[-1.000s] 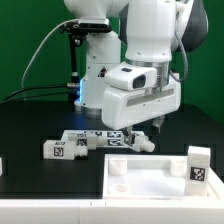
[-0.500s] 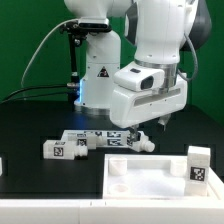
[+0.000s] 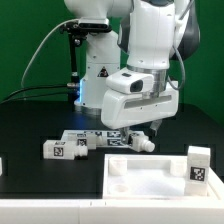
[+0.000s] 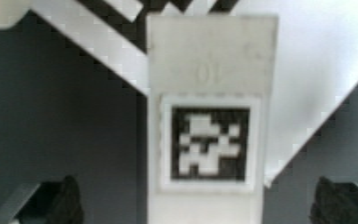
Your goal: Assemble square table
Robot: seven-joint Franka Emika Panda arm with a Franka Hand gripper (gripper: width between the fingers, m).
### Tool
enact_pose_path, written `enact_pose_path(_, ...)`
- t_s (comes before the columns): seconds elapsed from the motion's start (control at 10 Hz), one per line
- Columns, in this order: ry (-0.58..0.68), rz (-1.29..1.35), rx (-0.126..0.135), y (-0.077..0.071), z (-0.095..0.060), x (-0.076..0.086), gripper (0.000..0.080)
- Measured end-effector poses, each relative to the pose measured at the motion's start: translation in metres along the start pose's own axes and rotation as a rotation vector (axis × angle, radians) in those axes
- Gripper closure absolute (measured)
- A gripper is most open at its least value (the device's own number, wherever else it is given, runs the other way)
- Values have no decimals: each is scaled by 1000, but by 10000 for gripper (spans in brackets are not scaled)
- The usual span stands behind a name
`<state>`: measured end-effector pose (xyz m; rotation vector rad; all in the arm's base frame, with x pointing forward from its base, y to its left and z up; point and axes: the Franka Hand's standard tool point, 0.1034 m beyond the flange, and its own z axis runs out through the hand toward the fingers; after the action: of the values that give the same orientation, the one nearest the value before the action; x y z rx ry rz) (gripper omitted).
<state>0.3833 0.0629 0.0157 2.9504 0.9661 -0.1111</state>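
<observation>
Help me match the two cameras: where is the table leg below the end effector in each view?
Exterior view: the leg lies under the end effector, just beyond the table top.
Wrist view: the leg fills the middle, its tag showing, between the fingers.
Shared landmark: the open end effector straddling it.

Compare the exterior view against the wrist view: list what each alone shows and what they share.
Exterior only: the square top, an upright leg at the exterior view's right, other legs lying loose, the arm. Wrist only: the tag close up, with dark fingertips wide apart beside it. Both: the lying leg beneath the open gripper.
</observation>
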Motion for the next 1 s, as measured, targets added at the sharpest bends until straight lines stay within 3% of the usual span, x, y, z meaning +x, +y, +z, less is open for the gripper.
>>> enact_pose_path(0.1,20,-4,-23,5,3,1,151)
enact_pose_path(0.3,15,2,-20,5,4,0,414)
enact_pose_path(0.4,15,-9,-20,5,4,0,414)
enact_pose_path(0.5,15,-14,-20,5,4,0,515)
enact_pose_path(0.6,16,-12,-21,4,4,1,515)
enact_pose_path(0.8,74,-349,-67,-16,-13,33,515)
enact_pose_path(1.0,70,-479,-72,-14,-12,32,515)
